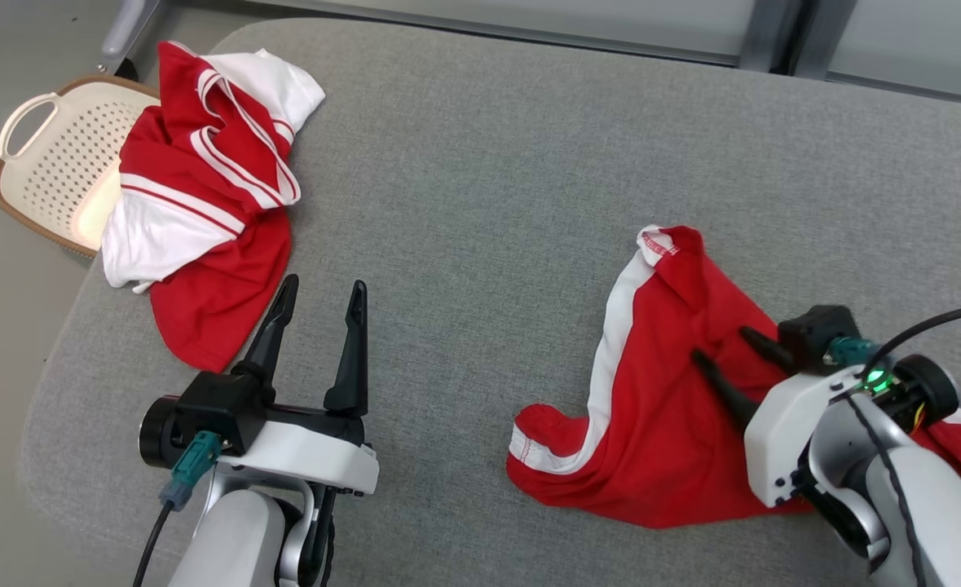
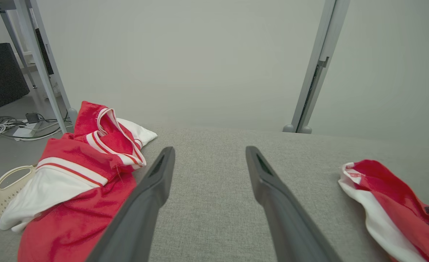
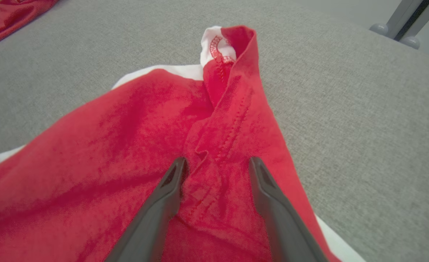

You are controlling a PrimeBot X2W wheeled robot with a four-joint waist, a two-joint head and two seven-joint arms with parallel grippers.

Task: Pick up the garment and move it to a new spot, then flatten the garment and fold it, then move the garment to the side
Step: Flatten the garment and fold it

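I have two grippers, and both are open right now. Neither one is holding anything.

The red garment [image 1: 651, 408] lies on the right half of the grey pad [image 1: 488, 163], close to the near edge. My right gripper [image 1: 720, 342] is right on top of it. In the right wrist view, my right gripper [image 3: 217, 160] has its two fingers spread apart, and a raised seam [image 3: 214, 145] of the red garment [image 3: 127, 145] runs up between them. The tips are down at the cloth. I cannot tell if they press on it.

The garment has a narrow end that sticks out toward the far edge of the pad. Its wide part lies toward the near edge and goes under my right arm, toward the right edge. A white stripe [image 1: 610, 342] runs down its left side. So the long way of the cloth goes in line with my right fingers, and I think I only have to close them on that seam to lift it.

My left gripper [image 1: 323, 285] hangs over bare pad near the near left corner, well apart from this garment. The right arm is much nearer, so this grab is a job for that arm.

A second garment [image 1: 203, 204], red and white, lies bunched at the far left corner, partly over a basket [image 1: 56, 163] beside the pad. It is just beside my left fingers, so I should take care not to grab that one.
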